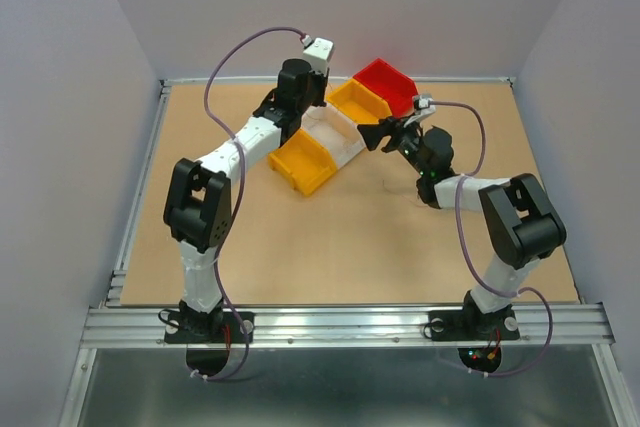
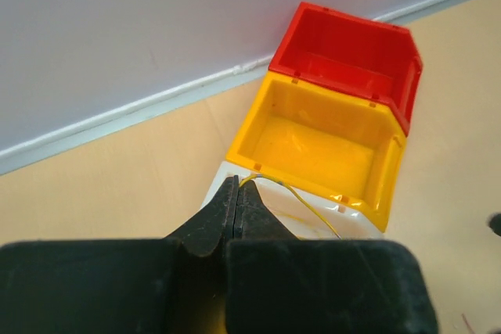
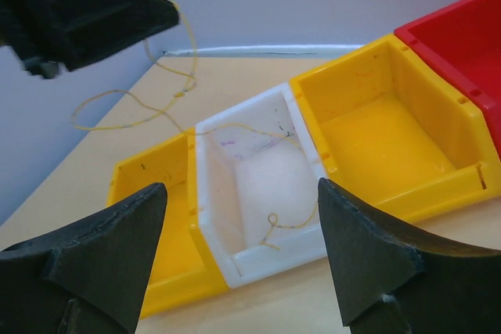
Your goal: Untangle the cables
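The left gripper (image 2: 237, 187) was closed on a thin yellow wire (image 2: 309, 209), pinched at its tips. The right wrist view showed this wire hanging from there in loose loops, down into the white bin (image 3: 254, 177) below. The right gripper (image 3: 243, 189) stood open and held nothing, with the bin just ahead of it.

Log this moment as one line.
left gripper: shut on yellow wire, aloft | right gripper: open, facing white bin | wire: trails into white bin
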`<state>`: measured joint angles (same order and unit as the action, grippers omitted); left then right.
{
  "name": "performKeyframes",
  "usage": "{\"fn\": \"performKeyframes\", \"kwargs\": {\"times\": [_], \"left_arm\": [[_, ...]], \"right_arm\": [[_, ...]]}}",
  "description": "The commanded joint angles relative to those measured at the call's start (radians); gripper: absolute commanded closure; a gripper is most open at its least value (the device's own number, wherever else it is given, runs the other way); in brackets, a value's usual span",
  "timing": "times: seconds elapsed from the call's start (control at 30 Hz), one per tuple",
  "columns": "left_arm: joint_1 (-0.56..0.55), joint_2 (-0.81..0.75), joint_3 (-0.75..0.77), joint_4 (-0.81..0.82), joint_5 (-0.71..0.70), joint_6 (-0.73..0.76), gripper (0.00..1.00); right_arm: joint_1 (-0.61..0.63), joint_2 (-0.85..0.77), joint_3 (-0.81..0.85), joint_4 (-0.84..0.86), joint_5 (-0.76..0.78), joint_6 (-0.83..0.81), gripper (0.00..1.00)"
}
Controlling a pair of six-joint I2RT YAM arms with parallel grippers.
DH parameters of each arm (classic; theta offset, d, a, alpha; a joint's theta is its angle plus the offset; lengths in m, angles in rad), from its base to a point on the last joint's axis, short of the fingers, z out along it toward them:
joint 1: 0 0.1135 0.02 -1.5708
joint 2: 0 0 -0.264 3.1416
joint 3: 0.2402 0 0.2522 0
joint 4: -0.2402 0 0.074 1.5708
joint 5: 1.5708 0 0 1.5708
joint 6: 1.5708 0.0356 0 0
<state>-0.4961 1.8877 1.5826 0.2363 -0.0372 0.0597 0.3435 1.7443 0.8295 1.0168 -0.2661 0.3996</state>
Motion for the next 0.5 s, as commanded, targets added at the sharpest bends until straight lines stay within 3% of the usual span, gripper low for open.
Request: {"fn": "performKeyframes", "kwargs": {"times": [0.0,0.17,0.3,0.47], "left_arm": [[0.030,0.060,0.114,-0.078,0.032,0.017,1.00],[0.030,0.105,0.076,-0.041,0.135,0.031,1.00],[0.028,0.163,0.145,-0.124,0.148,0.060,1.00],[0.007,0.178,0.108,-0.114,0.177,0.101,1.00]], "right_arm": [[0.014,-0.068,-0.053,0.082,0.051,0.038,0.18],[0.014,-0.085,-0.076,0.083,0.028,0.035,0.18],[0.012,-0.089,-0.087,0.083,0.039,0.041,0.18],[0.011,-0.112,-0.105,0.083,0.051,0.044,0.18]]}}
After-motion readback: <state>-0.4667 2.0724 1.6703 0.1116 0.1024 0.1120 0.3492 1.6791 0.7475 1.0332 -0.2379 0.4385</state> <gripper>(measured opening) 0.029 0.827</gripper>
